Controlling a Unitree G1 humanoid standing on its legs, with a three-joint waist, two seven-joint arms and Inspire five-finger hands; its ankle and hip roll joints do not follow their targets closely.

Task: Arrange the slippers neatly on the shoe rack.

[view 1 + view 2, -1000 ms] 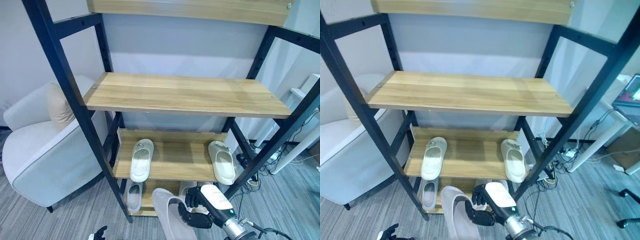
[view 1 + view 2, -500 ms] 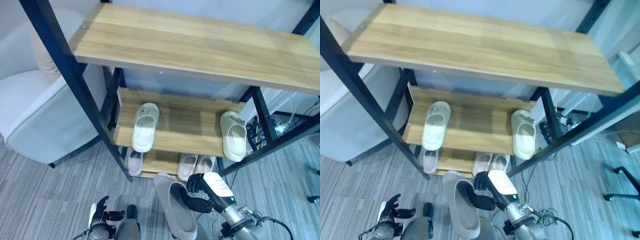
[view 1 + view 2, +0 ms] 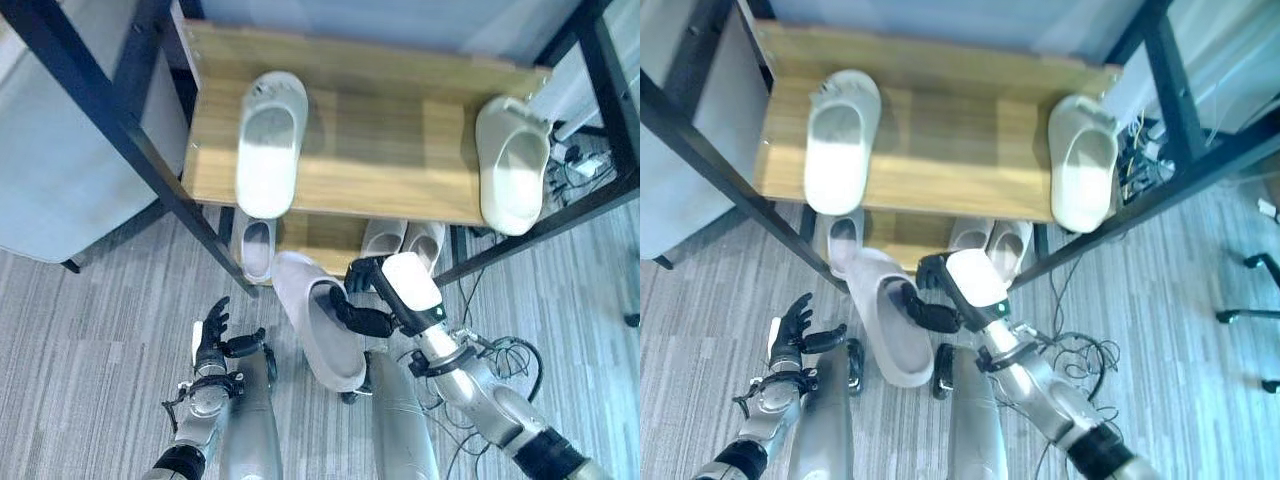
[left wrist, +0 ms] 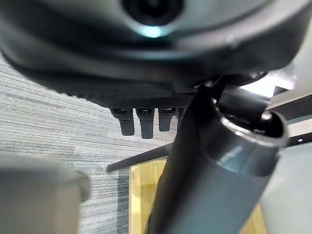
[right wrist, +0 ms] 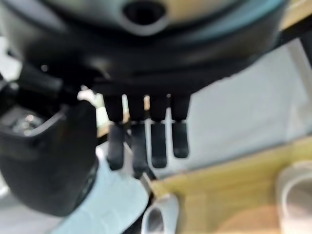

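- Grey carpet floor (image 3: 90,300) before a wooden shoe rack (image 3: 370,170).
- Right hand (image 3: 385,295): fingers curled round a grey slipper (image 3: 320,325) (edge grip; it may slip).
- Left hand (image 3: 212,330) hangs low, fingers spread, empty.

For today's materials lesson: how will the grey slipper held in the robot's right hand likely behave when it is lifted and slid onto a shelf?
The grey slipper keeps its shape while the right hand grips just one side, so it is probably fairly stiff and light. Its flat, broad sole should sit steadily on the wooden shelf, unlikely to roll. The smooth moulded surface might be somewhat slippery.
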